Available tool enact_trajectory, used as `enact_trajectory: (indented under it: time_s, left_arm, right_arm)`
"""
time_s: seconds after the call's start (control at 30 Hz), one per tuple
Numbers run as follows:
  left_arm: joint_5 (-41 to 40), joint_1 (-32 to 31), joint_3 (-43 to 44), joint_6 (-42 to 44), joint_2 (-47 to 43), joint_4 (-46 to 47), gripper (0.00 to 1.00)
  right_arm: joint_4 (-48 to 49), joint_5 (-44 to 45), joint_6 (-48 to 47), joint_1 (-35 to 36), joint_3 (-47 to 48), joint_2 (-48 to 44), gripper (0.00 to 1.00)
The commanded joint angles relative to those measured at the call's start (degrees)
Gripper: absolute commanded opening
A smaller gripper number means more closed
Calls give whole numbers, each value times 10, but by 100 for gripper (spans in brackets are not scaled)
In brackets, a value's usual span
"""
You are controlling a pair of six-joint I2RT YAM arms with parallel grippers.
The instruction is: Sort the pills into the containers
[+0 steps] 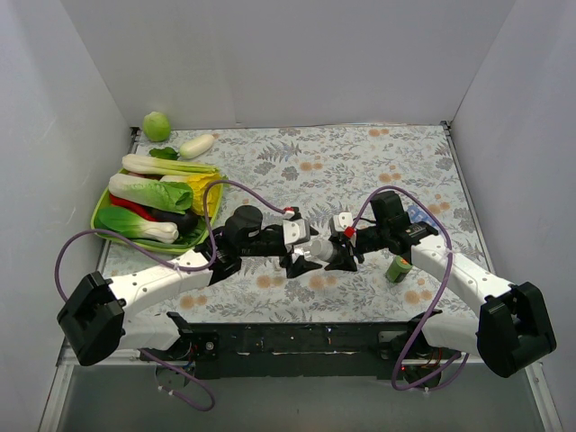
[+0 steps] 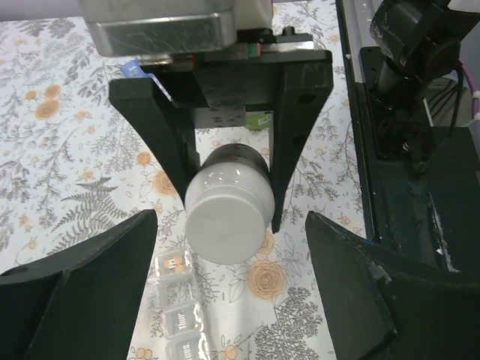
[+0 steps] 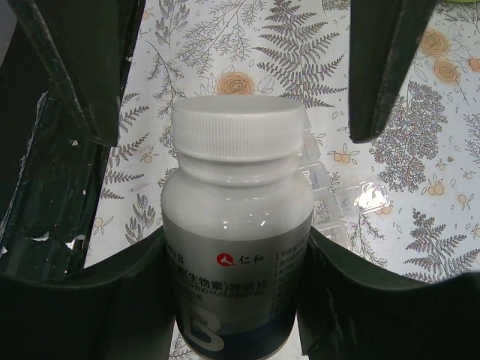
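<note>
While the right hand (image 3: 236, 247) clamps the capped pill bottle (image 3: 236, 187), left hand (image 2: 229, 225) gapes open; pill box (image 2: 174, 296) waits, sorting seemingly unstarted.

You have bright, even light from overhead, and the shadows on the surface (image 1: 360, 162) are soft and short. In the right wrist view glare glints on the clear pill-box strip (image 3: 371, 196) and faintly on the white bottle (image 3: 225, 225), whose label at the near edge looks soft.
</note>
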Motion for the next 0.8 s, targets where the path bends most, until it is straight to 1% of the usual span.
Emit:
enact_trajectory:
  time_s: [0.0,0.07,0.1,0.2,0.27,0.3,0.37,0.4,0.43,0.5,0.6,0.63,0.67,0.73,0.77]
  left_arm:
    - [-28,-3,29,-9,4,12,76]
    - [-31,-3,33,-11,8,12,70]
    - [-35,-4,33,-14,11,9,64]
    - [-41,-5,37,-15,14,-1,54]
    - [-42,-5,40,-15,17,-11,49]
    - [-42,-5,40,-14,17,-19,44]
    - [-42,-5,40,-15,17,-27,38]
    - [-42,-5,43,-15,16,-37,34]
    - [-42,-5,44,-16,15,-41,27]
    - [-48,-5,48,-28,12,-55,19]
    - [-58,-5,68,-84,15,-85,13]
    - [-67,-5,86,-106,18,-96,8]
    - [-90,-5,97,-165,21,-108,4]
    - [-121,-5,118,-234,33,-143,1]
    - [-148,-5,138,-295,36,-163,0]
  right_arm:
    - [-4,-19,-8,-1,2,-10,4]
    - [-3,-19,-8,-1,2,-9,4]
    - [-3,-19,-8,0,2,-9,4]
    - [-4,-18,-8,0,2,-9,4]
    - [-4,-18,-8,0,1,-10,4]
    - [-3,-18,-8,0,1,-10,4]
    - [-3,-17,-7,0,1,-10,4]
    - [-3,-18,-8,0,1,-9,4]
    - [-4,-18,-8,0,1,-9,4]
    - [-4,-17,-8,0,2,-9,4]
    - [-4,-12,-7,0,1,-10,4]
    - [-2,-8,-5,0,-1,-11,4]
    - [2,-5,-4,0,-1,-11,4]
    - [4,1,2,-1,0,-11,4]
    - [7,3,3,0,0,-11,4]
